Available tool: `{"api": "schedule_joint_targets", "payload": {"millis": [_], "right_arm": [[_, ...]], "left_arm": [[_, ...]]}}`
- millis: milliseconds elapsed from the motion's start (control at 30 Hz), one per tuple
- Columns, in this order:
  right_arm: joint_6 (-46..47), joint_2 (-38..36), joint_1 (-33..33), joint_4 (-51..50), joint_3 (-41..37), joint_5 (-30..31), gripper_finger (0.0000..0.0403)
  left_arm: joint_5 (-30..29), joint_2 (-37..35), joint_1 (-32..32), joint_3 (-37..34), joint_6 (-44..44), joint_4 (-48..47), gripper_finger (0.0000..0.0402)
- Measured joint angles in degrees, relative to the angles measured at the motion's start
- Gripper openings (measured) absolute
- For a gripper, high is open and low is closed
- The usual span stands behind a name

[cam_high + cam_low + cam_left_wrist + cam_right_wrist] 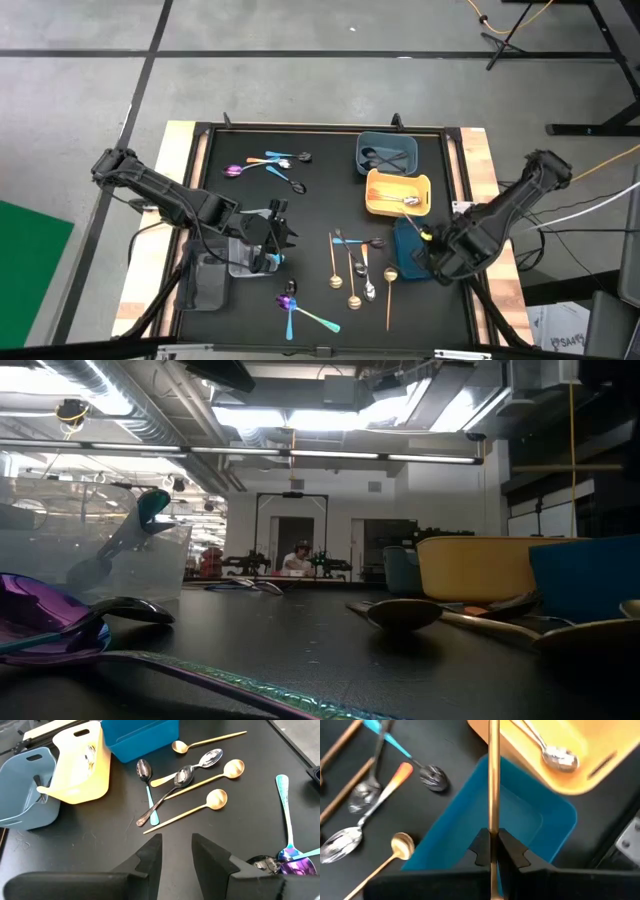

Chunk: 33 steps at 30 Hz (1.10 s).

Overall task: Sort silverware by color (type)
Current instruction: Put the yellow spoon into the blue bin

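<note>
Here, line by line:

Right claw [493, 851]: pinched tight on the thin handle of a gold spoon [493, 775], which runs straight out from between the fingers, over the deep blue tray [520, 827] — in the high view this claw [432, 240] sits at the counter's right edge beside that tray.

Left claw [176, 851]: fingers parted with a clear gap and nothing between them; in the high view it hovers at the left of the counter [320, 190] over a clear tray [247, 262].

Yellow tray [397, 193]: right of centre, with a silver spoon [555, 755] lying in it.

Grey-blue tray [387, 152]: just behind the yellow one, with dark spoons inside.

Loose group, mid-counter: gold spoons [216, 800], a silver spoon [210, 757], a black spoon [182, 776] and a teal-handled spoon [150, 795] lie close together, some crossing.

Far-left group [268, 165]: a purple, a teal and some dark spoons, well apart from the trays.

Near edge: an iridescent purple spoon [288, 297] and a teal-blue spoon [315, 319] — touching.

Clear tray contents: a teal spoon [150, 505] stands tilted inside, seen in the low view.
</note>
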Motion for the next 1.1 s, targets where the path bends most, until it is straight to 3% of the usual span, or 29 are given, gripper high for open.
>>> {"api": "schedule_joint_targets", "payload": {"millis": [167, 533, 833, 1100], "right_arm": [[4.6, 0.0, 3.1, 5.5, -4.9, 0.0, 0.0001], [5.1, 0.0, 3.8, 20.5, -14.3, -0.3, 0.0001], [5.1, 0.0, 3.8, 22.2, -16.2, -5.5, 0.0001], [5.1, 0.0, 3.7, 22.2, -16.2, -6.4, 0.0001]], "left_arm": [[0.0, 0.0, 0.0, 0.0, 0.0, 0.0, 0.0100], [0.0, 0.0, 0.0, 0.0, -0.3, 0.0, 0.0100], [0.0, 0.0, 0.0, 0.0, -0.3, 0.0, 0.0100], [0.0, 0.0, 0.0, 0.0, -0.3, 0.0, 0.0100]]}}
